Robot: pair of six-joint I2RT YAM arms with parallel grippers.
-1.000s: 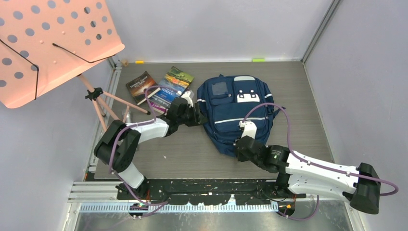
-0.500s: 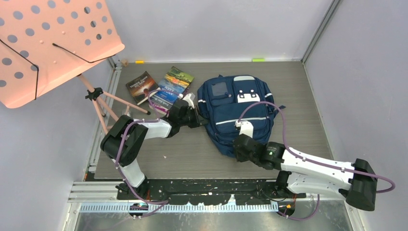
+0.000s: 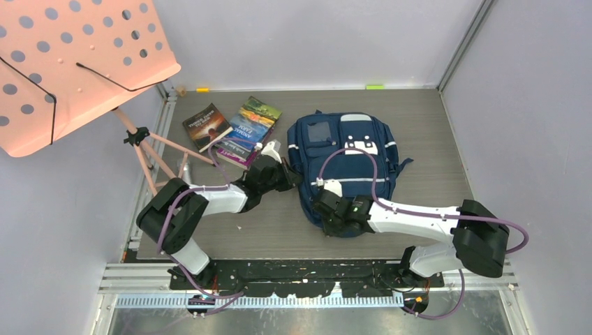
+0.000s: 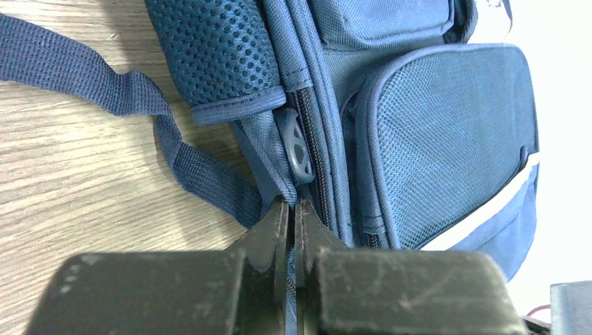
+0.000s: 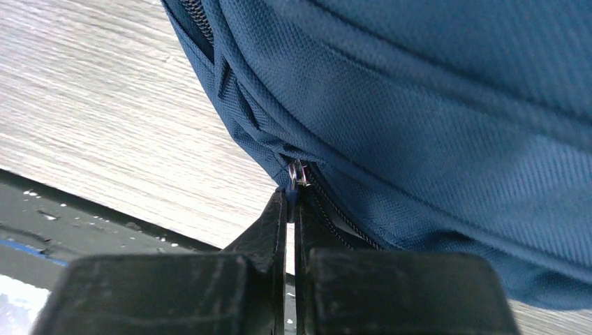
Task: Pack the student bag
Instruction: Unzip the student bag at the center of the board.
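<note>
Bag location: the bag point(image 3: 345, 157) lay flat on the worktop point(image 3: 433, 188), to the right of the books point(image 3: 237, 129).
Left gripper: the left gripper point(image 4: 293, 209) had just closed and was clamped on the bag's side seam beside the zipper.
Right gripper: the right gripper point(image 5: 292, 199) stayed clamped on the zipper pull point(image 5: 298, 174). Its arm had swung left along the bag's near edge.
Meaning: the bag was judged to be anchored for unzipping, and the books were not yet packed.
</note>
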